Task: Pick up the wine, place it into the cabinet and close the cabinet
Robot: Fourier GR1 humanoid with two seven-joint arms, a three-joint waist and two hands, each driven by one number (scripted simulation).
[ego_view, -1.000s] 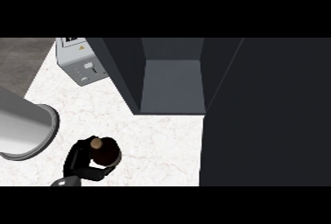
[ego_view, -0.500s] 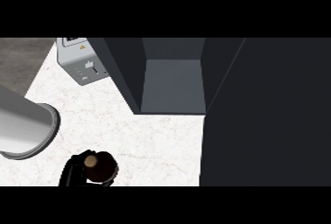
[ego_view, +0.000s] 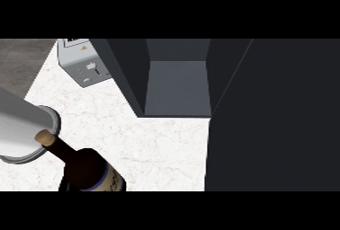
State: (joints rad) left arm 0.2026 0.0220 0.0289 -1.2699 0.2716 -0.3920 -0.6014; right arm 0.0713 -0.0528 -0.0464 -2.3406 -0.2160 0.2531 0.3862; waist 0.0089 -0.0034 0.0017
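Observation:
The wine bottle (ego_view: 90, 173) is dark with a tan cork and a blue-edged label. It hangs tilted at the lower left, its neck pointing up-left toward the grey cylinder standing on the counter (ego_view: 20, 132). Only a dark sliver of my left hand (ego_view: 64, 185) shows, against the bottle's lower body at the view's bottom edge, curled on it. The dark cabinet (ego_view: 176, 85) stands open at the top middle with a bare grey floor inside. Its door (ego_view: 272, 117) is swung out and fills the right side. My right hand is out of sight.
A small grey appliance (ego_view: 83, 65) with a lever stands on the white marble counter (ego_view: 166, 148) at the upper left, beside the cabinet's left wall. Bare counter lies between the bottle and the cabinet's opening.
The bottle has tipped from nearly end-on to slanted, so its neck and label now show. It sits larger and lower in the view, and the hand around it has slipped mostly below the edge.

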